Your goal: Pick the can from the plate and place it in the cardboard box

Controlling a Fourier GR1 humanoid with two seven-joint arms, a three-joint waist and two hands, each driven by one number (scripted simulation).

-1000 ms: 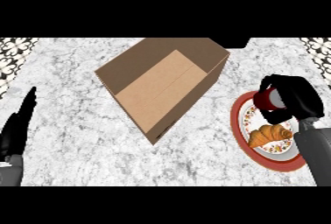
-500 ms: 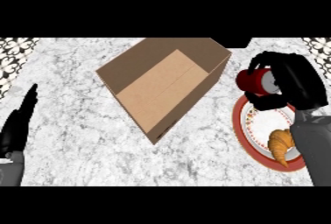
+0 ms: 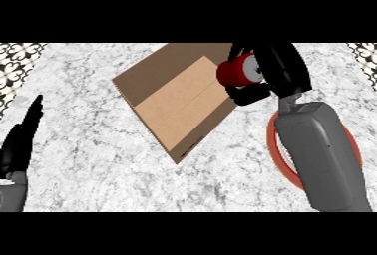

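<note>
The right hand (image 3: 276, 69) has its black fingers and thumb curled round the red can (image 3: 239, 71), and the can sits in that grip lying on its side, its pale silvery end turned toward the palm. Relative to the cardboard box (image 3: 177, 102), the can hangs over the box's far right corner, right at the rim, red body overlapping the brown wall there. It is off the plate, well above and to the left of it.

The cardboard box itself lies open-topped on the marble counter (image 3: 95, 164), turned diagonally, one corner pointing down toward the near edge of the view, its lighter floor showing a seam down the middle. Nothing shows inside it.

Right of the box, the plate (image 3: 275, 149) peeks out as a red-orange rim, most of it covered by the grey right forearm (image 3: 324, 154) that runs up from the lower edge to the hand. What lies on the plate under that arm cannot be made out.

Far left of the box, by the view's left edge, the left hand (image 3: 22, 142) rests with fingers straight and pointing up, holding nothing, apart from the box. Patterned tile (image 3: 18, 52) shows at the counter's far corners.
</note>
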